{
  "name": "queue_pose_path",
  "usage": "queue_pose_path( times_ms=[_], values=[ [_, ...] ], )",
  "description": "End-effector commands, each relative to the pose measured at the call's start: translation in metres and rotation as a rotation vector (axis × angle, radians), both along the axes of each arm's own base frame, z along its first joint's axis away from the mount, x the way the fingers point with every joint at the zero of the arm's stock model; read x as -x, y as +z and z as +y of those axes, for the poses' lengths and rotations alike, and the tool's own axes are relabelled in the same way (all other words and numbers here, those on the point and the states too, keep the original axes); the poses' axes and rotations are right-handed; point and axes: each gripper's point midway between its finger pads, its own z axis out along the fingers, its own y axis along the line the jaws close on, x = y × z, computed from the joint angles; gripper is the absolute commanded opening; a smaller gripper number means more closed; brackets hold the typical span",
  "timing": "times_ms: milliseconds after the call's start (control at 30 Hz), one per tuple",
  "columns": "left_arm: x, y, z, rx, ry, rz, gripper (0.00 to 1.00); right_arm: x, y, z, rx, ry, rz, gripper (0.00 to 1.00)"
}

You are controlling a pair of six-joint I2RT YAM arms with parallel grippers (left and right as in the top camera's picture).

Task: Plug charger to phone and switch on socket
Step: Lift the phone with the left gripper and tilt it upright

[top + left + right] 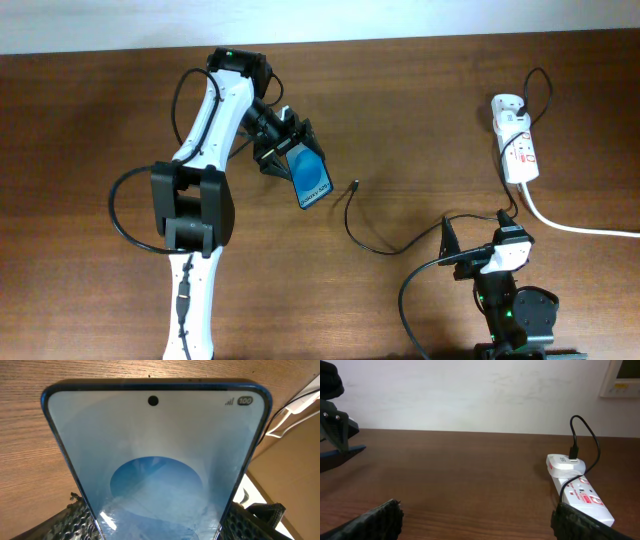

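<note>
One phone point(312, 181), one charger point(347, 222), one socket point(519, 148), one white cord point(572, 226), two arms point(203, 150) point(507, 292), one table point(90, 110).

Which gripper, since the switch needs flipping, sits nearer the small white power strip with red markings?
Right. The right gripper sits open short of the power strip; the left gripper, across the table, holds the blue-screened phone.

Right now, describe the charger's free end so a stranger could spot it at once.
On the brown table, look just right of the blue-screened phone held in the left gripper. There the charger, a thin black cable, ends in a tiny connector tip lying unplugged on the wood. Unlike the thick white cord, it is black and hair-thin.
</note>
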Motion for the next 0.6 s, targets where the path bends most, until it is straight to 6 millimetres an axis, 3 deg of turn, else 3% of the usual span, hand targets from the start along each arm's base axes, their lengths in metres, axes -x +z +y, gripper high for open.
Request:
queue_pose_path(
  times_ms=[0, 567],
  values=[
    [-0.0026, 0.0076, -0.0069, 0.049, -0.001, -0.012, 0.34, -0.0001, -0.0022, -0.0017, 0.007, -0.008, -0.001, 0.98],
    [-0.0026, 0.0098, -0.0093, 0.067, 0.003, -0.008, 0.35, -0.0001, -0.0022, -0.0017, 0.007, -0.008, -0.001, 0.98]
  ],
)
